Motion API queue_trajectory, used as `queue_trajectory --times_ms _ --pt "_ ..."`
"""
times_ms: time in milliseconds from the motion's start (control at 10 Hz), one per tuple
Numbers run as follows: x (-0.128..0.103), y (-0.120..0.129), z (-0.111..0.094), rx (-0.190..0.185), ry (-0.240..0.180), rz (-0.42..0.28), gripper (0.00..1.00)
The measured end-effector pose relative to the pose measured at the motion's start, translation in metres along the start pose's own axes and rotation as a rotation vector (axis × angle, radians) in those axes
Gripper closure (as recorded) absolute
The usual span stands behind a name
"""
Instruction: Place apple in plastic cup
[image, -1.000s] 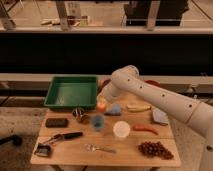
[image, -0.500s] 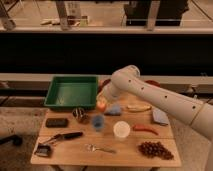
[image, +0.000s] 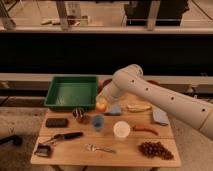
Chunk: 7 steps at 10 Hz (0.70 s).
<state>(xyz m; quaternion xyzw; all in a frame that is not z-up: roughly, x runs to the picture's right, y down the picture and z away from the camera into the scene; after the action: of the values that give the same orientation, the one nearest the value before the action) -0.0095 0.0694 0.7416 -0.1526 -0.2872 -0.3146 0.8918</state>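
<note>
The apple (image: 101, 105), small and yellow-orange, is on the table below my gripper (image: 102, 102), just right of the green tray's front corner. My white arm reaches in from the right and bends down towards it, and the gripper is shut above the apple. The plastic cup (image: 98, 122), small and blue, stands upright on the table a short way in front of the apple, slightly to its left. It is apart from the gripper.
A green tray (image: 56, 93) sits at the back left. A white cup (image: 121, 130) stands right of the blue cup. A banana (image: 138, 107), a blue cloth (image: 115, 109), a red chili (image: 143, 129), grapes (image: 155, 149), a fork (image: 100, 148) and dark tools (image: 62, 136) lie around.
</note>
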Motion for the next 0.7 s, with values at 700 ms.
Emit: queue_trajectory --times_ms 700 --pt "-0.034 0.008 -0.002 -0.006 -0.134 -0.016 0.99"
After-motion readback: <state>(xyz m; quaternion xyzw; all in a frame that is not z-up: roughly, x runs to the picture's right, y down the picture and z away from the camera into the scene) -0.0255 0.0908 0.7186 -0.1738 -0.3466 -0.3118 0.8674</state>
